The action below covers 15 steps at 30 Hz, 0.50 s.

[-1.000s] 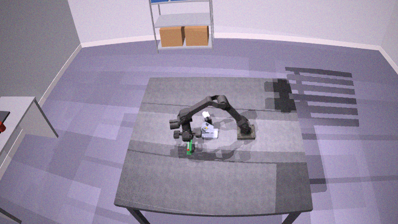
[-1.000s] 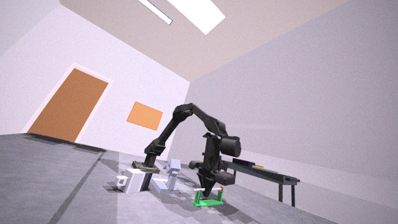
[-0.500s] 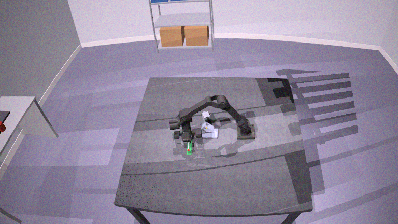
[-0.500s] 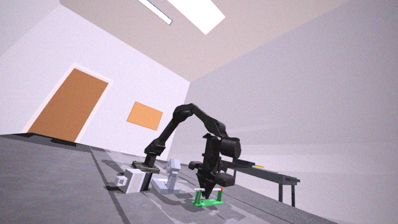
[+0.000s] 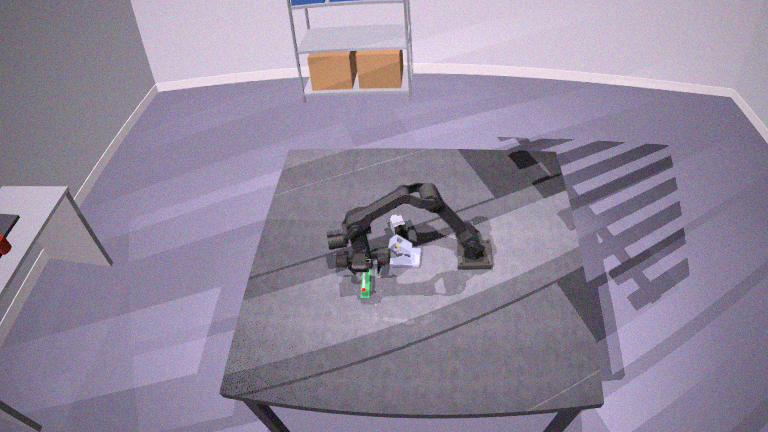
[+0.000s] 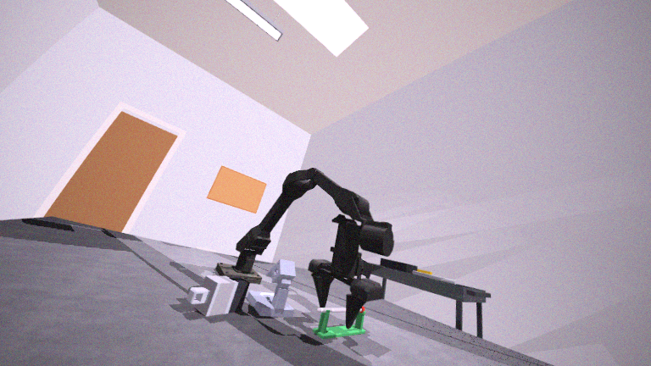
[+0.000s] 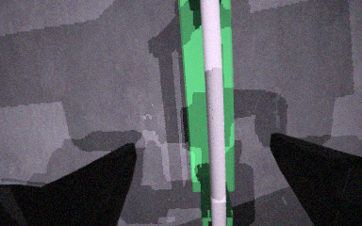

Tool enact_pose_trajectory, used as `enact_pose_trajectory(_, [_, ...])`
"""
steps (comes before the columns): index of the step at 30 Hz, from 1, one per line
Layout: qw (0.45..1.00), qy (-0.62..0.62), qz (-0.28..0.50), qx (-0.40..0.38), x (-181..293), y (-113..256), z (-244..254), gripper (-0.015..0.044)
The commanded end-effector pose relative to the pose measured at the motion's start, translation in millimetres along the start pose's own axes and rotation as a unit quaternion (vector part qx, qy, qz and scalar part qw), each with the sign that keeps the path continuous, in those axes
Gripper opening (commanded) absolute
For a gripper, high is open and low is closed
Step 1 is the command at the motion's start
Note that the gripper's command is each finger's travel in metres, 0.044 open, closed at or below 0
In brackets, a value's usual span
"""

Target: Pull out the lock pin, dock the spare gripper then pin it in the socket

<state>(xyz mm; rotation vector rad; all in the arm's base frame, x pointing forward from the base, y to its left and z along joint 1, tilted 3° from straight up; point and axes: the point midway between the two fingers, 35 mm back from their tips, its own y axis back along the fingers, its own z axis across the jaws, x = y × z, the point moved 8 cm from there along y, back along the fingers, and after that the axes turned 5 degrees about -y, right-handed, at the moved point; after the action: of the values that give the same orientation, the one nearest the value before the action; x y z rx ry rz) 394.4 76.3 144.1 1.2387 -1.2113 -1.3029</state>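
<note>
The lock pin, a white rod with a red head, lies level across the two posts of the green stand. My gripper is open, one finger on each side of the rod, with a gap to it on both sides in the wrist view. The pale mount stands between the stand and the arm's base; no pin shows in it, and its socket opening is not clear. The spare gripper, a white block with a square loop and dark parts, rests beside the mount.
The arm's base plate is on the dark table. The arm arches above the mount. A shelf rack and a side bench stand away from the table.
</note>
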Motion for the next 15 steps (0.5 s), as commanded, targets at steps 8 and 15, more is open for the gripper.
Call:
enact_pose_trajectory(8, [1.000, 0.000, 0.001, -0.006, -1.5, 20.8, 3.4, 0.0440])
enact_pose_trajectory(15, [1.000, 0.000, 0.003, -0.014, -2.0, 31.7, 6.4, 0.0440])
